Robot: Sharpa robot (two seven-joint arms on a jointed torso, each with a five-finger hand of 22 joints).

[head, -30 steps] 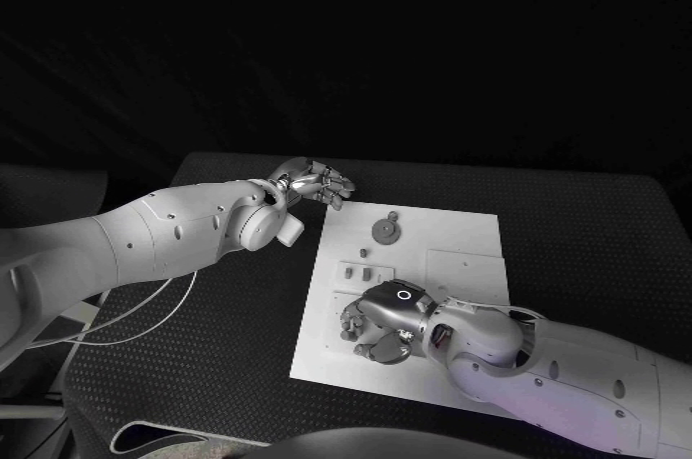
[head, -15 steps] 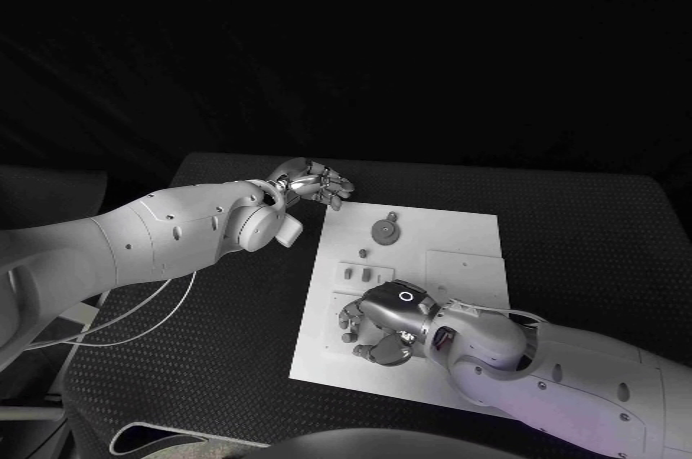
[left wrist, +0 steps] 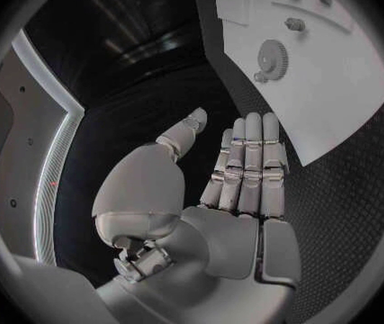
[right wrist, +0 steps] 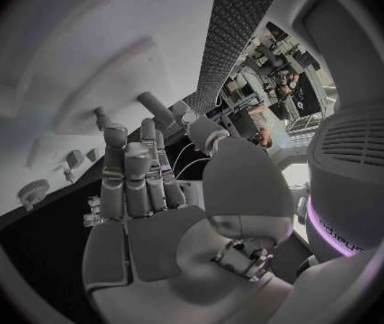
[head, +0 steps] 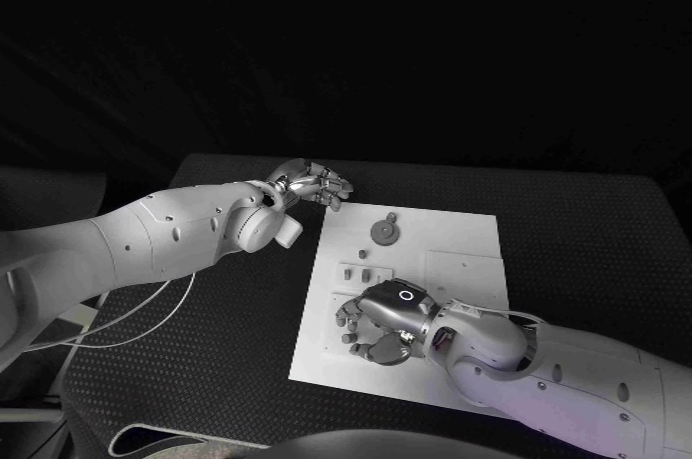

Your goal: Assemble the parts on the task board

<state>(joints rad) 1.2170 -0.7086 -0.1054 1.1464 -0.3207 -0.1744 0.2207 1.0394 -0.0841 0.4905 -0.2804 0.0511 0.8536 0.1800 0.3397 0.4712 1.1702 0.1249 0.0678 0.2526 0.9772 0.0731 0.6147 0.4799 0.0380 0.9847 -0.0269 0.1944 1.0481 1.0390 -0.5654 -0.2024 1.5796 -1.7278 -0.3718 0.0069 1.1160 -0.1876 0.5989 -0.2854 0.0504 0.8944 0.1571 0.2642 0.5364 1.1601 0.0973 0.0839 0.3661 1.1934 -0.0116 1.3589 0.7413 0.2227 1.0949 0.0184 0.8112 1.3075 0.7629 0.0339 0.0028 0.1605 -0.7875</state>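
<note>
The flat white rectangular task board (head: 447, 279) lies at frame centre on the black desk (head: 577, 229). The right hand (head: 378, 324) rests over the board's lower left area, fingers curled; whether it holds a part cannot be told. The left hand (head: 315, 185), released with fingers extended, hovers off the board's upper left corner, near the small grey round gear part (head: 387, 229).

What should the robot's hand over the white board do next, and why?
Probably lower the right hand a little and close its fingers on a part: it hovers over the task board's near-left area holding nothing visible, while the left hand waits open off the board's far corner.
</note>
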